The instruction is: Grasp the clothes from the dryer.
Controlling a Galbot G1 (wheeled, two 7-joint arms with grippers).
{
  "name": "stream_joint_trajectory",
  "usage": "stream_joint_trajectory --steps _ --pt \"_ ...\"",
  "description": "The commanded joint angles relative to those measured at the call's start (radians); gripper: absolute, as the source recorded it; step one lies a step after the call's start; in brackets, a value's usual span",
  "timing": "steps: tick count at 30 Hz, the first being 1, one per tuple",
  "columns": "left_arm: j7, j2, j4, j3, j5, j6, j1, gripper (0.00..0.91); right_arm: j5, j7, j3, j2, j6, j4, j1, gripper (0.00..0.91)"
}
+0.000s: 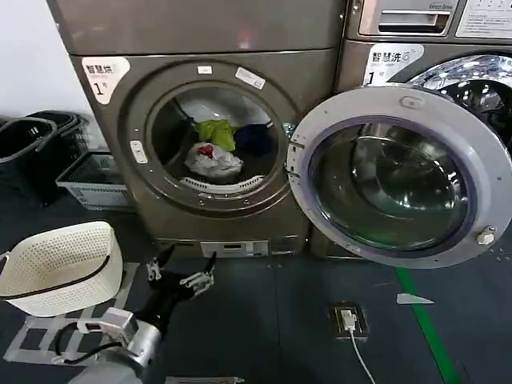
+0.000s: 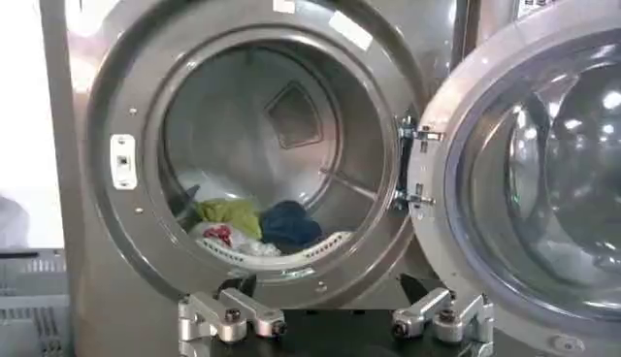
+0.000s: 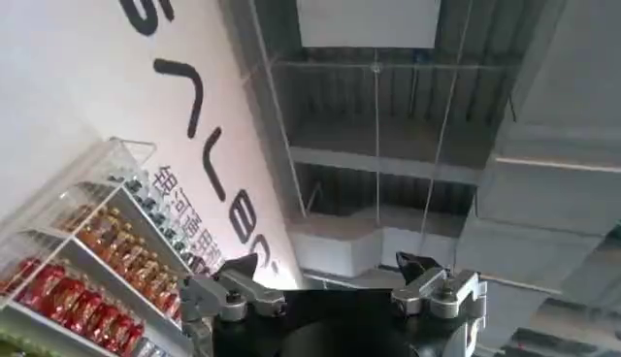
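Three garments in the dryer (image 1: 212, 128) drum: green piece (image 1: 218, 133), dark blue piece (image 1: 254, 139), pale piece with a red patch (image 1: 213, 162), heaped low at the front lip, within reach through the open door (image 1: 398, 176). No clear long axis; the heap spreads across the drum. Left tool (image 1: 181, 274): low before the machine, fingers apart, aimed at the opening, likely approaching. Right tool (image 3: 330, 291): fingers apart, pointed at the ceiling, idle. White basket (image 1: 60, 266) on the floor beside it, presumably for the load.
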Motion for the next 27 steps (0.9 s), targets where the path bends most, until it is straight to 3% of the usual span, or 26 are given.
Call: stream_joint_trajectory --steps 1,27 --pt "-0.001 0.001 0.003 -0.004 0.001 -0.001 -0.002 0.907 0.003 -0.002 0.001 0.001 0.005 0.001 -0.001 0.907" --pt "0.000 0.002 0.007 -0.004 -0.002 0.002 -0.012 0.907 0.009 -0.018 -0.011 0.001 0.023 0.002 0.010 0.907"
